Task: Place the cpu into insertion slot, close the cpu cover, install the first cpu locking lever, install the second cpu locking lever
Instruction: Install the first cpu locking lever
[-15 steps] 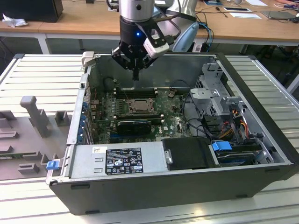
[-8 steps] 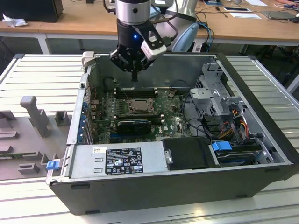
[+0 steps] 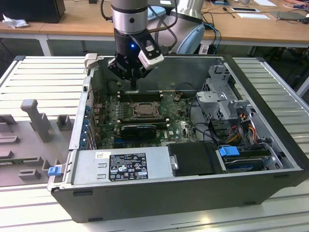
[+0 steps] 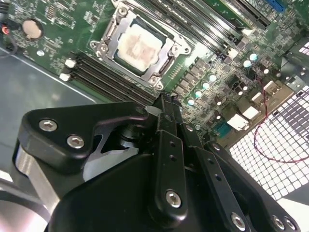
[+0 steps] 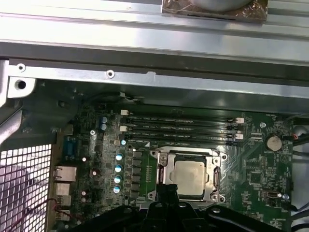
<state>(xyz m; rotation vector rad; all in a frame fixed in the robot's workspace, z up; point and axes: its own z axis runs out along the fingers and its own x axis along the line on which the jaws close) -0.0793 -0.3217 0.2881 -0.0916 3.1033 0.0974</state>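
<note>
Inside the open computer case (image 3: 270, 191), lying on its side on a ribbed metal bench (image 3: 43, 82), the green motherboard (image 3: 176, 123) faces up. The gripper (image 3: 133, 87) hangs above the far edge of the board, over the memory slots (image 3: 140, 95) that run just beyond the insertion slot (image 3: 140, 110) in the exterior view.

Claw state: in the second wrist view the two black fingers (image 4: 166, 140) lie pressed together with no gap at their tip, and nothing sits between them. Narrow, empty.

Cpu location: in both wrist views the cpu (image 4: 137, 46) (image 5: 189, 176) sits flat in the insertion slot (image 4: 108, 41) (image 5: 159, 162). Its pale top shows through the window of the cpu cover (image 4: 161, 48) (image 5: 215, 179), which lies down flat over it. The cover's silvery frame surrounds the plate on all four sides. Whether the thin locking levers along the socket edges are latched, I cannot tell.

Gripper tip (image 5: 166, 193) in the first wrist view appears just beside the socket rim, apart from it.

Other items noted: a grey power supply (image 3: 123, 166) with a label fills the near wall of the case; a black drive box (image 3: 195, 159) sits beside it toward the exterior view's right. A round coin battery (image 5: 274, 142) sits on the board near the socket.
</note>
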